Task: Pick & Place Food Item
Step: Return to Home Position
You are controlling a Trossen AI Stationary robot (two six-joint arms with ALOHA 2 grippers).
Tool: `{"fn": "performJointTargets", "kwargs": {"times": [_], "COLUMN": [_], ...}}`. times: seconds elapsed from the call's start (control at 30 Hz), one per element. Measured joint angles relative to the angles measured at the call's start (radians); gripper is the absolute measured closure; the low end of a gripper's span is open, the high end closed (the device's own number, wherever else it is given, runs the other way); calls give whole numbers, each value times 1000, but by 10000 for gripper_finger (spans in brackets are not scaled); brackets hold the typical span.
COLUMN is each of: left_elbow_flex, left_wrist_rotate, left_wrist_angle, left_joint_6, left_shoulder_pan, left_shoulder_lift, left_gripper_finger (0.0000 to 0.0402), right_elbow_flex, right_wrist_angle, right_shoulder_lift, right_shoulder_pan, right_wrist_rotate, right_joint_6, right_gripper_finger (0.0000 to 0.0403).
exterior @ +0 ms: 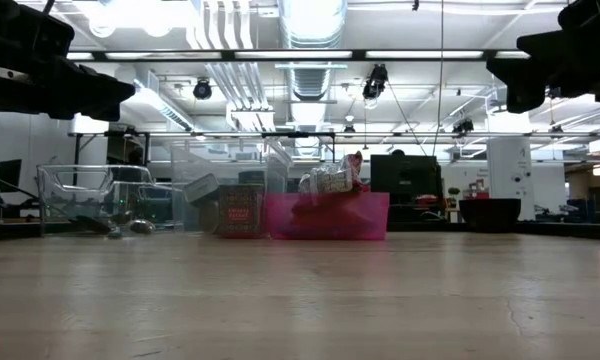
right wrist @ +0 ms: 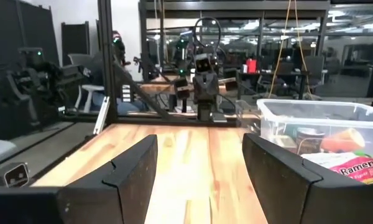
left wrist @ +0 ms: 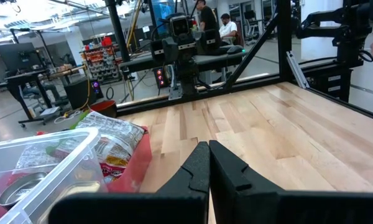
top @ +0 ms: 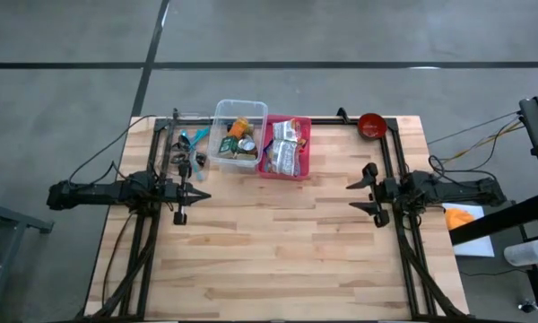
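Observation:
A clear bin (top: 238,135) with cans and other food items stands at the table's far side. A pink bin (top: 285,148) full of ramen packets (right wrist: 354,165) stands against its right side. My left gripper (top: 203,196) is shut and points level toward the table's middle, just in front of the clear bin (left wrist: 50,162). My right gripper (top: 351,196) is open with nothing between its fingers. It points level toward the table's middle from the right side. Both hang above the wood, apart from the bins.
A red bowl (top: 370,126) sits at the far right corner. Small blue-handled tools (top: 188,148) lie left of the clear bin. Bare wood lies between the two grippers and toward the near edge (top: 278,269). People sit in the room beyond the table (left wrist: 224,25).

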Motion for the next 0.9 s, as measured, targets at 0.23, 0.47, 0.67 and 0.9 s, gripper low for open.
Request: {"fn": "performJointTargets", "kwargs": {"times": [0.23, 0.47, 0.67, 0.9], "left_elbow_flex": [0, 0, 0, 0], "left_wrist_rotate": [0, 0, 0, 0], "left_wrist_angle": [0, -1, -1, -1], "left_joint_6": [-2, -2, -2, -1], "left_shoulder_pan": [0, 0, 0, 0], "left_shoulder_lift": [0, 0, 0, 0], "left_gripper_finger": [401, 401, 401, 401], "right_elbow_flex": [0, 0, 0, 0], "right_wrist_angle": [-98, -121, -122, -121], "right_shoulder_lift": [-27, 25, 44, 54], "right_shoulder_pan": [1, 1, 1, 1], "right_wrist_rotate": [0, 37, 33, 32], "right_joint_6": [-30, 34, 98, 118], "right_gripper_finger": [168, 168, 168, 168]}}
